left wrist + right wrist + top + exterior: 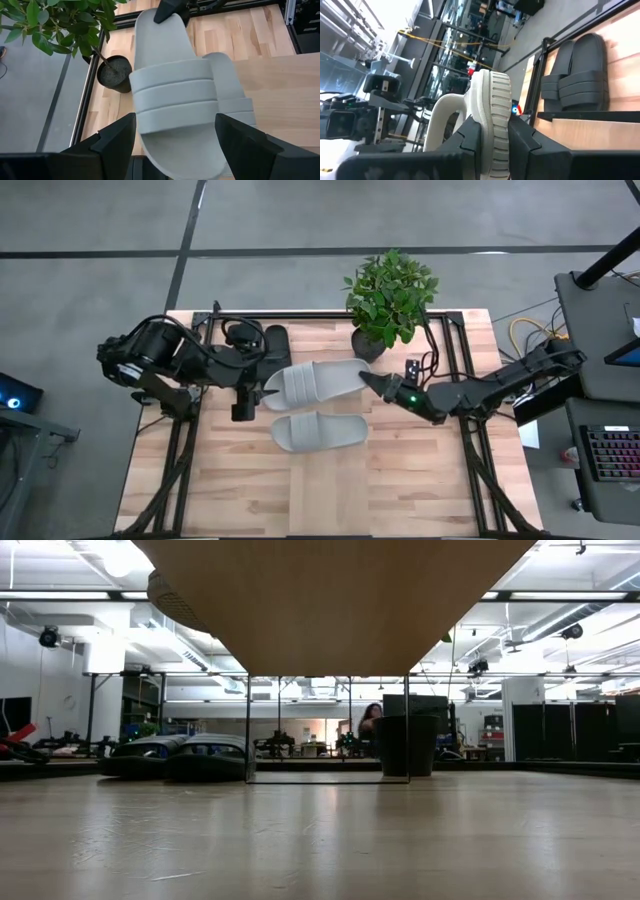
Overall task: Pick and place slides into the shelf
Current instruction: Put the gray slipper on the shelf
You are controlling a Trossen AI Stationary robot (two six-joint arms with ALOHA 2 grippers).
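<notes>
One pale grey slide (315,383) hangs in the air over the middle of the table, with my right gripper (368,383) shut on its heel end. My left gripper (175,130) is open, its fingers standing on either side of that slide's toe half (175,150). The other grey slide (320,432) lies sole down on the shelf (280,100), a pale wood panel raised above the table. The black slides (580,75) lie side by side on the table beyond the shelf's black end bar, at the far left. My right gripper pinches the grey slide's heel end (492,107) between its two fingers, one on the footbed and one on the ribbed sole. The fingers come in level from the table's right, along the slide. The slide reaches out toward my left gripper, strap up, lifted clear.
A potted plant (388,300) stands at the table's far edge, just behind the held slide. Black arm frames (170,470) run along both sides of the table. A person (370,720) shows far off in the room.
</notes>
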